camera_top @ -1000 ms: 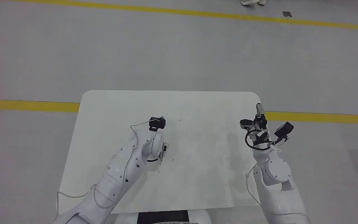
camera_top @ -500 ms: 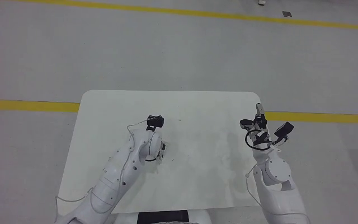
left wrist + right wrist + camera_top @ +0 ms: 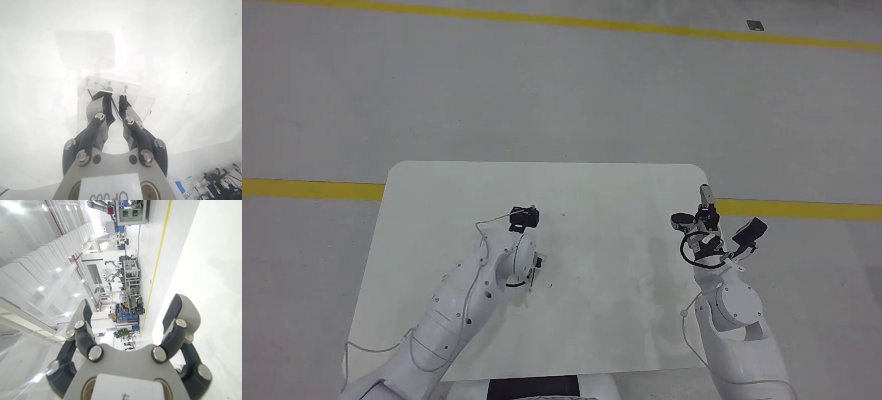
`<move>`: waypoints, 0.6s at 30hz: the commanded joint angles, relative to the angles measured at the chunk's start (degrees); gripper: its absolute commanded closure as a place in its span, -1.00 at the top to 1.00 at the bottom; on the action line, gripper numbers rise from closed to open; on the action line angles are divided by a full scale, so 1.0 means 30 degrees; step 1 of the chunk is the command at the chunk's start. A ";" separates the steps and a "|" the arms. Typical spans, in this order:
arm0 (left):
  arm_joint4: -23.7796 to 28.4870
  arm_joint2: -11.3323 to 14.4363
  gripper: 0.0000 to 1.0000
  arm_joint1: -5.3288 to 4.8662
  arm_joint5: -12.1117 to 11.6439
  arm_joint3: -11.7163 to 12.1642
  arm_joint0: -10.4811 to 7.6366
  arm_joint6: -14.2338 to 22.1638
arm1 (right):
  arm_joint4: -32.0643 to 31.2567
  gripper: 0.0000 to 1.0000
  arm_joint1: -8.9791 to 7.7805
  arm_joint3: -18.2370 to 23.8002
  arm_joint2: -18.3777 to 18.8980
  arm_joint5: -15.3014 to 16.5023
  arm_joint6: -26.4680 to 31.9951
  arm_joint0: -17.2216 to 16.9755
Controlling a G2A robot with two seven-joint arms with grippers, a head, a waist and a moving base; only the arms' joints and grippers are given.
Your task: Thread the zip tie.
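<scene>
Left gripper is pinched on a thin, barely visible zip tie by a clear block; right gripper is held wide open at the table's 2 o'clock.

White, rounded shells on left arm and right arm. Thin pale cable looping off the left, black cable loop at the right wrist. On left gripper and right gripper alike: grey plates, black links, silver screws, black pads, white printed labels.
</scene>
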State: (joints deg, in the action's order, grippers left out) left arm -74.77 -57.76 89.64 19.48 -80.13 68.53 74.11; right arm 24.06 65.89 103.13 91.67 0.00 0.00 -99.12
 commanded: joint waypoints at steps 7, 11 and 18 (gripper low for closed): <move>-0.0068 0.0076 -0.66 0.0037 0.0000 0.0260 -0.0175 0.0052 | 0.0000 1.00 0.0000 0.0000 0.0000 0.0000 0.0000 0.0000; -0.0127 0.0079 -0.64 0.0053 0.0000 0.0304 -0.0184 0.0107 | 0.0000 1.00 0.0000 0.0000 0.0000 0.0000 0.0000 0.0000; -0.0079 0.0175 -0.74 0.0119 0.0000 0.0610 -0.0273 0.0035 | 0.0000 1.00 0.0000 0.0000 0.0000 0.0000 0.0000 0.0000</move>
State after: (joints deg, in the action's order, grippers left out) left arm -75.05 -57.26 89.97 19.48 -78.48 67.76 74.31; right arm 24.06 65.89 103.13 91.67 0.00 0.00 -99.12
